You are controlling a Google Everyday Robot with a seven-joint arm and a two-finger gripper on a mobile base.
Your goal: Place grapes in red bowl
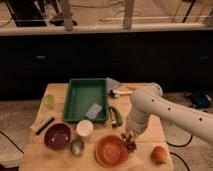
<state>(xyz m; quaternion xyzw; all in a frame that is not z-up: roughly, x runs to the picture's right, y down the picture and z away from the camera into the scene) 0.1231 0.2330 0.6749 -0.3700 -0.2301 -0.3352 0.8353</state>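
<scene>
Where the camera view looks down on a wooden table (60,92), the items stand as follows. Rear centre: a green tray (80,97), rectangular, with a pale grey-blue cloth (93,111) lying in its near right corner. Left edge: a small yellow-green object (48,101), and nearer the front a dark bar-shaped item (44,125), lying at a slant. Front row, from left: a dark purple bowl (57,136); a white cup (84,129), upright, just beside it; a small metal cup (76,147) below and between the two; the red bowl (111,151), round and shallow, near the front edge. Right of the tray: a dark green elongated object (115,116). Front right corner: a round orange fruit (159,154), apart from the bowl. A white robot arm (165,112) enters from the right and bends downward to the gripper (128,137), which points at the tabletop just beside the red bowl's right rim. The gripper is clenched on the grapes (131,145), a small dark cluster at its tips, outside the bowl and close against its right edge, between bowl and orange fruit.
</scene>
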